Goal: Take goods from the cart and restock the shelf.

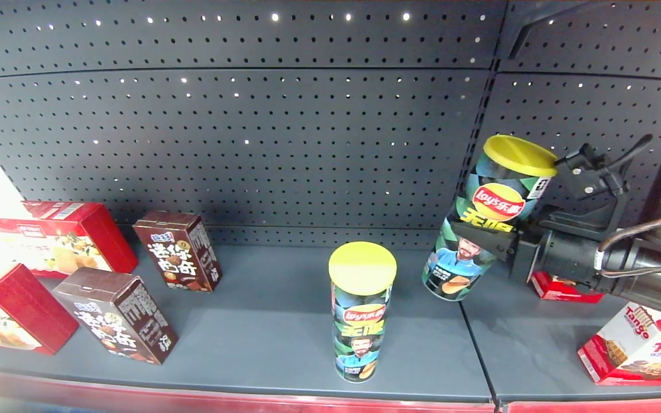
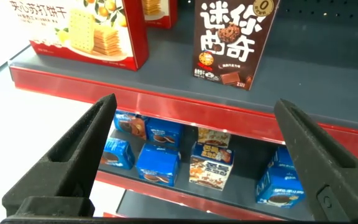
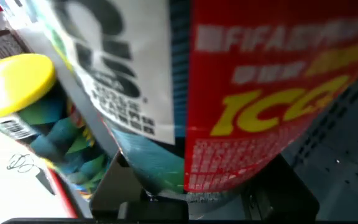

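Clamping the tilted chips can [image 1: 498,198], the right gripper [image 1: 488,230] should make it upright before lowering onto the shelf [image 1: 273,321]

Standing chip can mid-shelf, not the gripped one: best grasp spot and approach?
Grip the chip can around its cylindrical body at mid-height, jaws across the diameter, coming in level from the open front of the shelf. It stands upright with bare shelf either side; the yellow lid is wide and flat, likely a poor top hold.
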You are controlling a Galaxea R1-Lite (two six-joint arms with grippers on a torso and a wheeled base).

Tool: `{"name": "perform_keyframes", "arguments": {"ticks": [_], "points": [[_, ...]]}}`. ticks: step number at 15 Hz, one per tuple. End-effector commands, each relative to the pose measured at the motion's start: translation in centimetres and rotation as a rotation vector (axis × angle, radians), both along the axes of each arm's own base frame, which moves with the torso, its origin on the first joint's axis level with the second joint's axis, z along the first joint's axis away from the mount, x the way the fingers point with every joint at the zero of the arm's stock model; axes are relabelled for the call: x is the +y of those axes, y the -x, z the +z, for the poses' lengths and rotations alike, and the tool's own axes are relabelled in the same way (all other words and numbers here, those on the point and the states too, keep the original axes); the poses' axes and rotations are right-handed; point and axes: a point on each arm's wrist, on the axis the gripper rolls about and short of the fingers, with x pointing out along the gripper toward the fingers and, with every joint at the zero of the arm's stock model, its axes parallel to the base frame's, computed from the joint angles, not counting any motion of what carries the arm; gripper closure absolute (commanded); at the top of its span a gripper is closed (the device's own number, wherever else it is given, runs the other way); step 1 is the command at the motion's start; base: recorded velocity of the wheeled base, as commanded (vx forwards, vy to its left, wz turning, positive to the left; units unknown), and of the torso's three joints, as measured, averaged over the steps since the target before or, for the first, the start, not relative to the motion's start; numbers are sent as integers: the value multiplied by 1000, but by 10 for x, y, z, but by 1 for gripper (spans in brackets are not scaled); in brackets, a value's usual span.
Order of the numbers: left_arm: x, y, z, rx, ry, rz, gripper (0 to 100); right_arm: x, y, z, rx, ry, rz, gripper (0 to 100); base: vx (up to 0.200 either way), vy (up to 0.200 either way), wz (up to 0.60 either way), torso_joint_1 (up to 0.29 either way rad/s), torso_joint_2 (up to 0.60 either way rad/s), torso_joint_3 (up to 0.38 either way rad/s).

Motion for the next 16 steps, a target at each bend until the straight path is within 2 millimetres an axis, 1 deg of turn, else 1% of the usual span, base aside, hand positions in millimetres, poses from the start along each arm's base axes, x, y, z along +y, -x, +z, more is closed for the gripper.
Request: {"name": "perform_keyframes", "arguments": {"ticks": [1, 4, 6, 7, 9, 11, 14, 16], "points": [[0, 0, 0, 1, 1, 0, 0, 9, -25, -10, 28, 16, -1, 100, 0, 0, 0, 0, 0, 0], [0, 0, 0, 1, 1, 0, 0, 20, -44, -18, 46, 25, 22, 100, 0, 0, 0, 0, 0, 0], [0, 0, 0, 1, 1, 0, 0, 26, -53, -25, 59, 31, 39, 100, 0, 0, 0, 0, 0, 0], [0, 0, 0, 1, 1, 0, 0, 26, -54, -25, 59, 31, 39, 100, 0, 0, 0, 0, 0, 0], [0, 0, 0, 1, 1, 0, 0, 36, -66, -29, 50, 40, 79, 100, 0, 0, 0, 0, 0, 0], [0, 0, 0, 1, 1, 0, 0, 43, -70, -31, 47, 47, 93, 100, 0, 0, 0, 0, 0, 0], [0, 0, 0, 1, 1, 0, 0, 60, -73, -41, 51, 51, 138, 100, 0, 0, 0, 0, 0, 0], [0, 0, 0, 1, 1, 0, 0, 65, -78, -47, 45, 48, 153, 100, 0, 0, 0, 0, 0, 0]]}}
